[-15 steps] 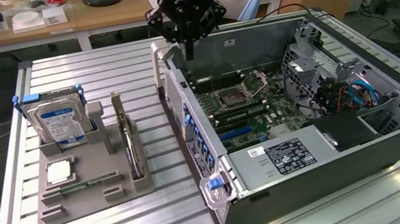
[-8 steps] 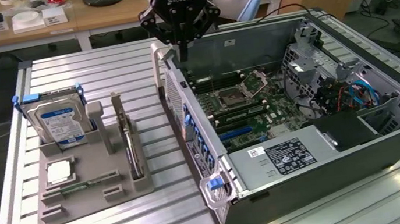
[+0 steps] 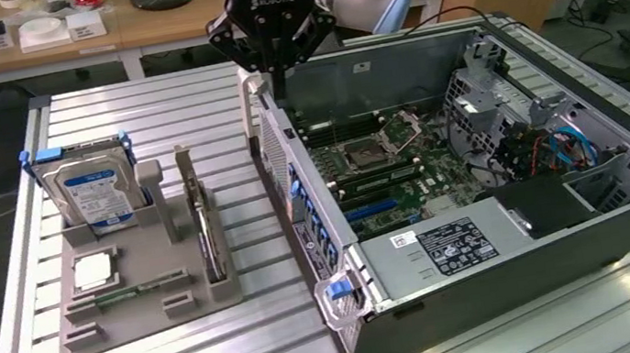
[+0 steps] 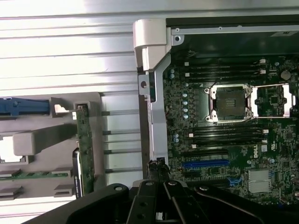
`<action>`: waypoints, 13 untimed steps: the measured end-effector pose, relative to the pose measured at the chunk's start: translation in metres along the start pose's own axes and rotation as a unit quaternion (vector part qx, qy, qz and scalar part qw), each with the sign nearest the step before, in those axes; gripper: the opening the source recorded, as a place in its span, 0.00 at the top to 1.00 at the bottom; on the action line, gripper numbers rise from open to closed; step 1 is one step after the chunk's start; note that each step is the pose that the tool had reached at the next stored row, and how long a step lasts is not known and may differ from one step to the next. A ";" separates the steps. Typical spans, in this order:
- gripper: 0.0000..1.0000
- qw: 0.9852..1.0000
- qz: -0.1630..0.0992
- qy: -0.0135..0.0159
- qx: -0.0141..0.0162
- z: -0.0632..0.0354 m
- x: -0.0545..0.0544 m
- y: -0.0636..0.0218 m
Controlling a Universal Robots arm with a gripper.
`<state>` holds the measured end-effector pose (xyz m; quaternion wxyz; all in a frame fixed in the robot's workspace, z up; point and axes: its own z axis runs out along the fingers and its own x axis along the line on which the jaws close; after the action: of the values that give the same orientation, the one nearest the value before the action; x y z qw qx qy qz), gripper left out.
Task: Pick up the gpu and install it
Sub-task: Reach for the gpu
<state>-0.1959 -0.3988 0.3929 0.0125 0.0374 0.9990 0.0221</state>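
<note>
Over rear wall of grey computer case (image 3: 528, 281), hovering with black gripper (image 3: 272, 73) pinched shut, empty. Pick-up seemingly unstarted, with thin brownish-green gpu card (image 3: 207, 229) upright in grey tray (image 3: 138, 323), well apart. Needs opened jaws along its edge.

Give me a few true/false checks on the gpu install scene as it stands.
1. The gpu stands on edge in the gray holder. True.
2. The end effector holds the gpu. False: the gpu sits in the holder; the end effector is over the case edge.
3. The case is open, with the motherboard exposed. True.
4. The hard drive lies inside the case. False: it stands in the holder, outside the case.
</note>
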 end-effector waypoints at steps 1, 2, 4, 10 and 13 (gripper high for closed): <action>0.89 1.000 0.000 0.000 0.000 0.0000 0.001 -0.0001; 0.89 1.000 0.000 0.000 0.000 0.0000 0.003 -0.0002; 0.89 1.000 0.000 0.000 0.000 -0.0001 0.006 -0.0004; 0.89 1.000 0.000 0.000 0.000 -0.0003 0.014 -0.0011; 0.89 1.000 0.000 0.000 0.000 -0.0003 0.018 -0.0014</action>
<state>-0.2144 -0.3988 0.3927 0.0125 0.0374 0.9990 0.0221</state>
